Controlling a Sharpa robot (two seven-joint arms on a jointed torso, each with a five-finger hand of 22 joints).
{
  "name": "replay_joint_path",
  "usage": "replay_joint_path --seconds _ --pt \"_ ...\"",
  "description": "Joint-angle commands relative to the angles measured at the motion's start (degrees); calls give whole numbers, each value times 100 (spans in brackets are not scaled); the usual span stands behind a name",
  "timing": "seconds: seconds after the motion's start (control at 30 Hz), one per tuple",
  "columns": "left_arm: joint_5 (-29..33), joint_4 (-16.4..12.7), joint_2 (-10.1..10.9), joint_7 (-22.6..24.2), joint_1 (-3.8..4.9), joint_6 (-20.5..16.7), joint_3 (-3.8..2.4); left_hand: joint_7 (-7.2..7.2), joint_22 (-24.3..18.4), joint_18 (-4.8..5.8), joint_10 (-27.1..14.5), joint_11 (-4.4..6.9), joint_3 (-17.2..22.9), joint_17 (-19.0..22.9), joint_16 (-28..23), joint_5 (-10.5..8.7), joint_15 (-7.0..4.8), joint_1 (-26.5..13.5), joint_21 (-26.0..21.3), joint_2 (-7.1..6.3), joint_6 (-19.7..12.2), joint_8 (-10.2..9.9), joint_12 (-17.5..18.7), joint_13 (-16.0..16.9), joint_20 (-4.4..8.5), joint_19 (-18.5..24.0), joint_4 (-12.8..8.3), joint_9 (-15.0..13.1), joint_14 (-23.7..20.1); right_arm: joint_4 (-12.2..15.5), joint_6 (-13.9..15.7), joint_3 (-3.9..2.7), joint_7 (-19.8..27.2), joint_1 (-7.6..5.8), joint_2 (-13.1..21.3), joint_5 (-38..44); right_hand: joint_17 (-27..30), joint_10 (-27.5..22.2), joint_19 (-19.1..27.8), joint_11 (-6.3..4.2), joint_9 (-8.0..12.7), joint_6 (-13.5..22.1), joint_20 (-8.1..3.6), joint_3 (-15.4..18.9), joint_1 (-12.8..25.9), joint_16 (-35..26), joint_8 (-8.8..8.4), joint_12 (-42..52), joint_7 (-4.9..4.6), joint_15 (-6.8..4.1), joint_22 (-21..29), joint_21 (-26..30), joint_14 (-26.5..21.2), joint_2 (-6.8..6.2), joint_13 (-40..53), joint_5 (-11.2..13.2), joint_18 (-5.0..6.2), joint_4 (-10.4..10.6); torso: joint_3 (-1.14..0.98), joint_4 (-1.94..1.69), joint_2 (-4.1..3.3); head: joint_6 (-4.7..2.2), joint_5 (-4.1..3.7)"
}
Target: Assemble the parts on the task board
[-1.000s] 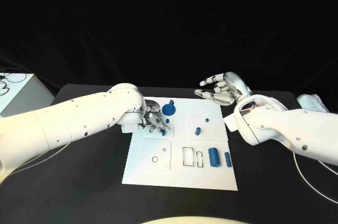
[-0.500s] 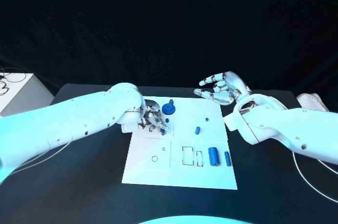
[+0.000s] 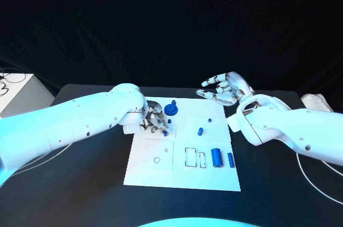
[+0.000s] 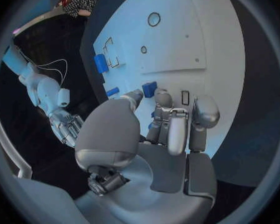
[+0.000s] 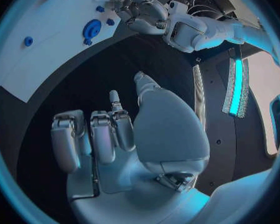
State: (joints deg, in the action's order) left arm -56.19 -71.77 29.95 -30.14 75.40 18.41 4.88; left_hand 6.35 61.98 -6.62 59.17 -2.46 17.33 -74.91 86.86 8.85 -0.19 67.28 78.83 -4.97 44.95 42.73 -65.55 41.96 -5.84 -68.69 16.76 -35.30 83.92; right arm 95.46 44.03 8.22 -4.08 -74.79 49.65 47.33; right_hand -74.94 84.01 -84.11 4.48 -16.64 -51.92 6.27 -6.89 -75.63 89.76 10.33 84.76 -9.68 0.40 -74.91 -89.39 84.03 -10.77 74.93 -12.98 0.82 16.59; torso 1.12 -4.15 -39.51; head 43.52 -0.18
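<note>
Left hand part open around a small blue part over the task board; right hand spread and holding nothing.

Head view: the task board (image 3: pixel 184 152) lies mid-table. The left hand (image 3: pixel 153 120) sits at its 10 o'clock corner, fingers part open around a small blue part (image 3: pixel 165 132), just below the round blue part (image 3: pixel 171 109). The right hand (image 3: pixel 223 90) hovers off the board's 1 o'clock corner, fingers apart. Two blue cylinders (image 3: pixel 216 156) lie at 4 o'clock. Left wrist view: fingertips (image 4: pixel 135 94) are not yet closed on the blue part (image 4: pixel 149 89) on the board (image 4: pixel 177 40). Right wrist view: the right hand (image 5: pixel 115 134) is over black table (image 5: pixel 84 79), fingers apart, nothing in them.
</note>
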Motion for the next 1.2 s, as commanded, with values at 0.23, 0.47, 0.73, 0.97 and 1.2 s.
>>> replay_joint_path --seconds 0.23,0.47,0.73,0.97,1.2 --pt "119 22 -26 25 -4 136 13 -22 14 65 4 19 142 -564 11 31 -55 205 24 47 -28 15 -39 17 10 -30 -14 -53 79 -1 -96 -2 17 2 -7 69 -1354 108 -544 22 -9 13 19 34 16 -40 33 -20 28 9 -1448 20 554 38 1069 -15 -58 -2 -1 4 3 14 -3" --pt "186 21 -17 29 -6 117 17 -29 23 66 2 28 257 -567 10 30 -62 328 30 55 -30 -1 -31 14 14 -33 -16 -89 80 -5 -102 -1 16 3 -8 69 -1354 108 -544 22 -9 13 19 34 16 -40 33 -20 28 9 -1448 20 554 38 1069 -15 -58 -2 -1 3 5 21 -11" --pt "373 -11 29 38 -9 -20 17 -67 60 71 74 76 1742 -633 22 33 -100 929 58 -162 -80 9 9 26 57 -42 -205 -414 118 -9 -90 -1 3 5 -10 77 -1349 113 -532 20 -10 9 18 37 13 -42 38 -16 30 8 -1431 42 553 49 1072 -14 -52 -4 -3 1 7 16 -13" --pt "494 -53 88 55 -11 -268 15 -57 175 93 217 72 2744 -732 53 22 -109 724 126 -375 -131 148 -34 117 63 -125 -630 -757 180 -15 -90 -1 1 7 -11 79 -1349 113 -532 20 -10 9 18 37 13 -42 38 -16 30 8 -1431 42 553 49 1072 -14 -52 -4 0 3 4 0 -9" --pt "545 -133 184 80 -11 -589 10 -74 330 121 407 97 3186 -893 108 68 -136 505 205 -545 -62 190 -130 291 85 -253 -955 -921 280 -19 -90 -1 2 9 -6 78 -1349 113 -532 20 -10 9 18 37 13 -42 38 -16 30 8 -1431 42 553 49 1072 -14 -52 -4 -3 -5 8 -1 -9"
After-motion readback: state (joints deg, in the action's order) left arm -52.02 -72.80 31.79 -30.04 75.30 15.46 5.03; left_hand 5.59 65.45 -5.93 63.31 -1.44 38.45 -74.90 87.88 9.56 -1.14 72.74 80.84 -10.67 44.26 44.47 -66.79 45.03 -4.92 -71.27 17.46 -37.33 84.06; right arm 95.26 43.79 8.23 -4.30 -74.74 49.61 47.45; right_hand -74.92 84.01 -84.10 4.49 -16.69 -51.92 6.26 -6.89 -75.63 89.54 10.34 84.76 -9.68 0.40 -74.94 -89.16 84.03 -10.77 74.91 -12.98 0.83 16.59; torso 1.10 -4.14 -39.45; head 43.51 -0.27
